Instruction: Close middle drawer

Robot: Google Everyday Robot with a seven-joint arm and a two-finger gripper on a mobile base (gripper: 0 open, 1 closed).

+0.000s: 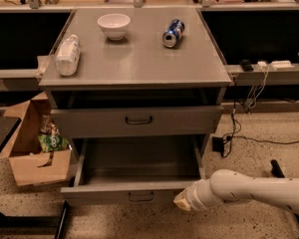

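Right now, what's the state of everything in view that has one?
middle drawer: pulled far out, visible tray empty
upper drawer: slightly out, dark gap above its front
white bowl: upright
blue can: lying on its side
white bottle: lying on its side
cardboard box: open, on the floor
gripper: low, at the right end of the middle drawer's front

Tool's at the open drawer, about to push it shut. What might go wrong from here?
1. The tool sits at the right front corner of the middle drawer, well off its handle. Pushing there may skew and jam it, or the tool may slip past the corner.
2. The can lies on its side on the cabinet top; a hard shut might set it rolling.
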